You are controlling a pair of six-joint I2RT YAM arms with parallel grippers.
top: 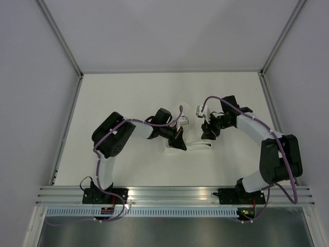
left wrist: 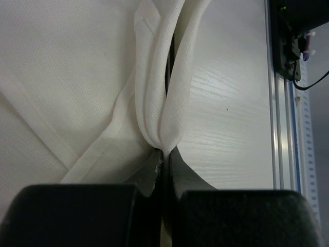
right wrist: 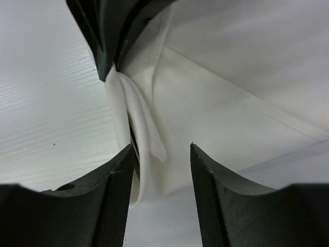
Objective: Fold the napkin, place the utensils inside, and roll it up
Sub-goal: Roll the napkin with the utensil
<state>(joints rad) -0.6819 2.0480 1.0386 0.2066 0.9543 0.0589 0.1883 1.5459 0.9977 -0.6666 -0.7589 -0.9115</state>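
The napkin's near edge lies bunched as a narrow white band between the two grippers, and the rest is spread flat behind it. In the left wrist view its long fold (left wrist: 159, 92) runs away from my left gripper (left wrist: 165, 153), which is shut on the fold's near end. My left gripper (top: 180, 144) sits at the band's left end. My right gripper (right wrist: 162, 146) is open, and raised above the napkin. My right gripper (top: 208, 135) stands at the band's right end. A thin dark strip (left wrist: 170, 62) shows inside the fold. The utensils are otherwise hidden.
The white table (top: 128, 98) is walled by grey panels with metal posts. An aluminium rail (top: 169, 193) runs along the near edge, carrying both arm bases. The right arm's base (left wrist: 290, 41) shows in the left wrist view.
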